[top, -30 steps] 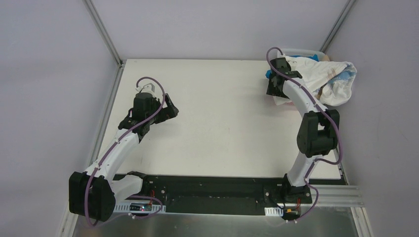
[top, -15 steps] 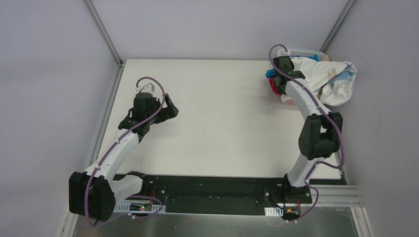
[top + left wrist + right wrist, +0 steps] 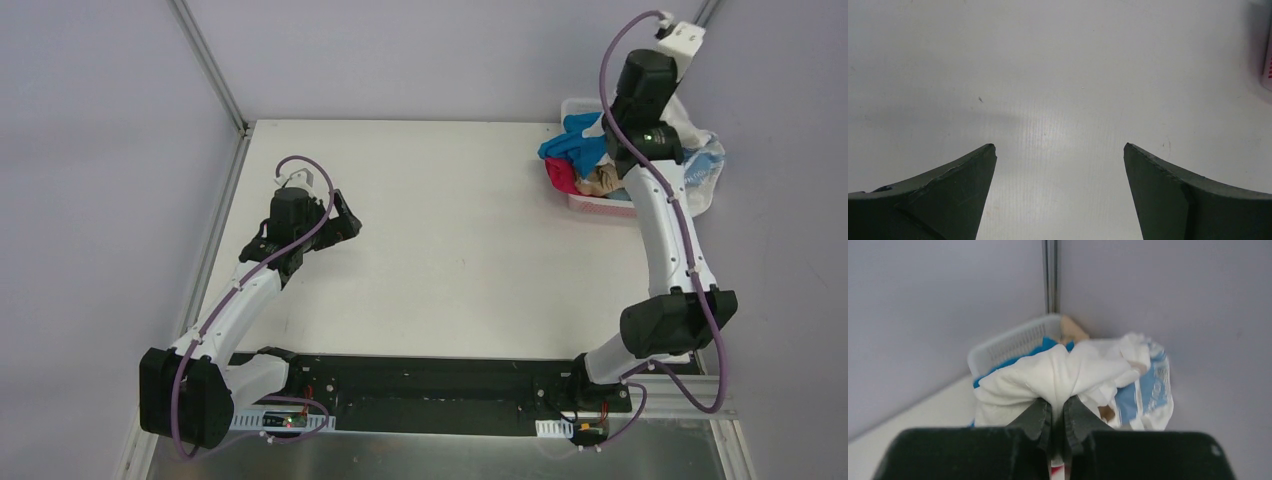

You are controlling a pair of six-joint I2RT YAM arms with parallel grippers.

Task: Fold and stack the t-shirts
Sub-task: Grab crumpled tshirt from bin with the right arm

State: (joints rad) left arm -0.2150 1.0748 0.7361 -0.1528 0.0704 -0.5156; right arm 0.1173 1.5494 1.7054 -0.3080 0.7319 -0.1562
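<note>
My right gripper (image 3: pixel 1057 405) is shut on a bunched fold of the white t-shirt (image 3: pixel 1063 372) with blue and brown print. It holds the shirt up over the white slotted basket (image 3: pixel 1013 342) at the table's far right corner. In the top view this shirt (image 3: pixel 702 152) hangs behind the raised right arm. A bright blue t-shirt (image 3: pixel 575 140), a magenta one (image 3: pixel 562 178) and a tan one (image 3: pixel 602 182) lie crumpled in the basket (image 3: pixel 590 206). My left gripper (image 3: pixel 1059 147) is open over bare table on the left (image 3: pixel 350 222), holding nothing.
The white table (image 3: pixel 450 250) is enclosed by grey walls with metal corner posts (image 3: pixel 210 65). The basket sits tight against the far right wall. A black base plate (image 3: pixel 430 385) runs along the near edge between the arm mounts.
The right gripper shut on the white printed t-shirt and rose high above the basket, pulling the shirt up and uncovering the blue, magenta and tan shirts. The left arm stayed still.
</note>
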